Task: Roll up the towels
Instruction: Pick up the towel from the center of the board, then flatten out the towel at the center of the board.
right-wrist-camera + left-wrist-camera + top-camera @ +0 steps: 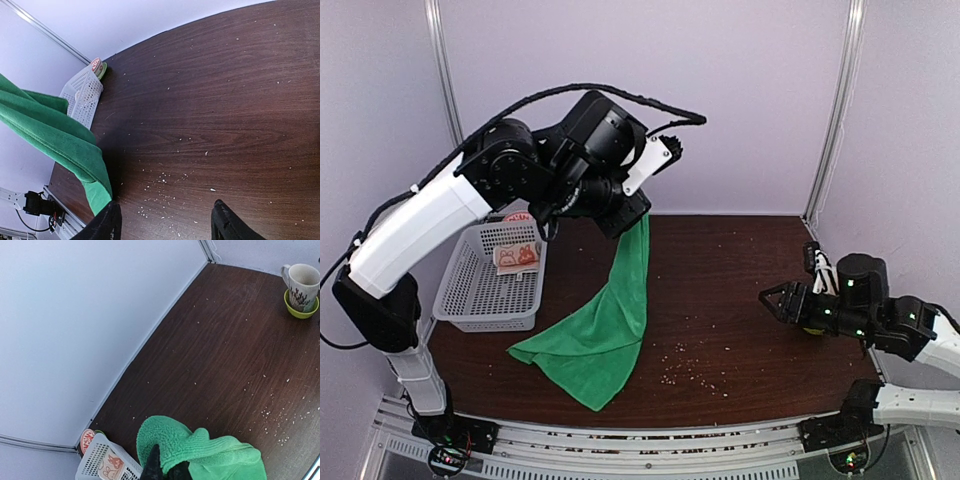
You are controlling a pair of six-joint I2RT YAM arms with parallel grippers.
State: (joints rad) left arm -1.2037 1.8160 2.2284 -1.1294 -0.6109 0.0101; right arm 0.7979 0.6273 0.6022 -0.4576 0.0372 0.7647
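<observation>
My left gripper hangs high above the table's back left, shut on one corner of the bright green towel. The towel drapes down from it, and its lower end lies spread on the dark wooden table. The left wrist view has the black fingertips pinching the green towel's folded edge. The pinkish-beige towel with orange figures lies inside the white basket. My right gripper stands open low at the table's right, nothing between its fingers, with the green towel off to its left.
The white mesh basket stands at the left edge, with a red-lidded object behind it by the wall. A patterned mug in a green dish sits at the far right. Pale crumbs dot the table's front middle.
</observation>
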